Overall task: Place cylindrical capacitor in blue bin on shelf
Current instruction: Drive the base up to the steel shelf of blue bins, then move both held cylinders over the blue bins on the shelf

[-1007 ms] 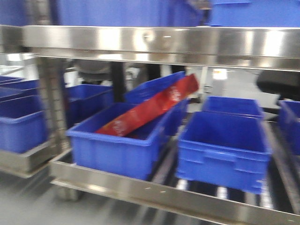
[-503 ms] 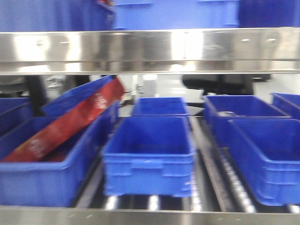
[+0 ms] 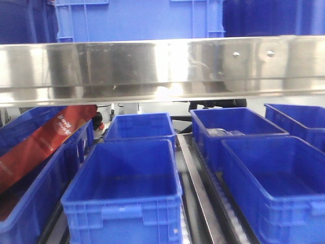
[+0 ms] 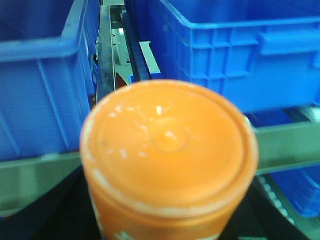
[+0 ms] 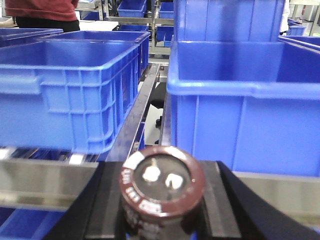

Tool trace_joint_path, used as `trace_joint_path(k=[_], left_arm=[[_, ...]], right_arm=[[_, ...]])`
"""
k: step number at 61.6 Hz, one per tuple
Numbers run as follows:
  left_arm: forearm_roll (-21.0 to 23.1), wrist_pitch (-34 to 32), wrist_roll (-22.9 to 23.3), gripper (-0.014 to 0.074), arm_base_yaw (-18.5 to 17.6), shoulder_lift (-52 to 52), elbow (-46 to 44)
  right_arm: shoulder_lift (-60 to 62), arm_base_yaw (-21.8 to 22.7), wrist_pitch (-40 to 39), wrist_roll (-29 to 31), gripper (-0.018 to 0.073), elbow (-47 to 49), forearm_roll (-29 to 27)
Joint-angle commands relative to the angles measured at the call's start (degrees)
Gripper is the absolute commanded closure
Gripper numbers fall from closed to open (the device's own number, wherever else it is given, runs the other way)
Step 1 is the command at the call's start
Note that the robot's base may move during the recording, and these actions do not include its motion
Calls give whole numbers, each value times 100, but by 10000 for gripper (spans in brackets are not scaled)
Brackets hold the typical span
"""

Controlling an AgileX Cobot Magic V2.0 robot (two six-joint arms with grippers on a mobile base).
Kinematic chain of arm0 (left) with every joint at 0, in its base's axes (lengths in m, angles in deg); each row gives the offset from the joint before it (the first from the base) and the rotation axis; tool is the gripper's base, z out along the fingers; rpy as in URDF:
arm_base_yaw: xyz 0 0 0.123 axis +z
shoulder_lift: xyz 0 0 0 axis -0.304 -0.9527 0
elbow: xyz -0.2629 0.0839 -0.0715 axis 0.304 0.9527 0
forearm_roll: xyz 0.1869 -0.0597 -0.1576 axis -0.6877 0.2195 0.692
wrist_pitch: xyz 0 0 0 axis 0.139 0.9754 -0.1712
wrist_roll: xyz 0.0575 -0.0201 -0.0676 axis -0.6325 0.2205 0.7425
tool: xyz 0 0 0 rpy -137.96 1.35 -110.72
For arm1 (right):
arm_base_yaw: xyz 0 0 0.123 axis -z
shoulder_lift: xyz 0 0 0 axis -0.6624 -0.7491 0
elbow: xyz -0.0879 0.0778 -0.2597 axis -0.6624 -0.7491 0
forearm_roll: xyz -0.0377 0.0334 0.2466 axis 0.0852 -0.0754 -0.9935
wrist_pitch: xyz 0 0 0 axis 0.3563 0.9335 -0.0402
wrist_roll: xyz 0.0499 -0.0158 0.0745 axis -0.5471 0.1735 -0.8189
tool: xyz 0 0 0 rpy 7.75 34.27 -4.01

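The cylindrical capacitor [image 5: 162, 182] is a dark brown stubby can with two light terminals on its end. My right gripper [image 5: 162, 202] is shut on it, black fingers [image 5: 107, 200] on either side, in front of the steel shelf rail [image 5: 40, 182], with blue bins [image 5: 75, 85] behind it. My left gripper [image 4: 170, 222] is shut on an orange cylinder [image 4: 167, 145] that fills the left wrist view, in front of another rail [image 4: 35, 180]. The front view shows the shelf's upper steel rail [image 3: 162, 63] and an empty blue bin [image 3: 124, 203] front centre. Neither gripper shows in the front view.
Several blue bins stand on the lower tier: one behind centre [image 3: 139, 127], two at right [image 3: 277, 183], one [image 3: 233, 127] holding a pale item. A red pack [image 3: 43, 142] leans in the left bin. More bins [image 3: 137, 20] stand on the tier above. A person in red [image 5: 42, 10] stands far behind.
The front view has shifted right along the shelf and closer: the red pack and bins slid to the left of the picture, and the centre bin looms larger.
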Motion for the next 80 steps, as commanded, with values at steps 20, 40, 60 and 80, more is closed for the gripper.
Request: trace_joint_path(k=[20,40,60,80], left_arm=[[13,-137,27,707,-42,20,-35],[13,-137,27,707,-42,20,-35],[13,-137,27,707,-42,20,-35],[13,-137,27,707,-42,20,-35]], right_arm=[[19,-13,-136,28,721,49,46],[19,-13,-136,28,721,49,46],[19,-13,-136,28,721,49,46],[19,-13,-136,28,721,49,46]])
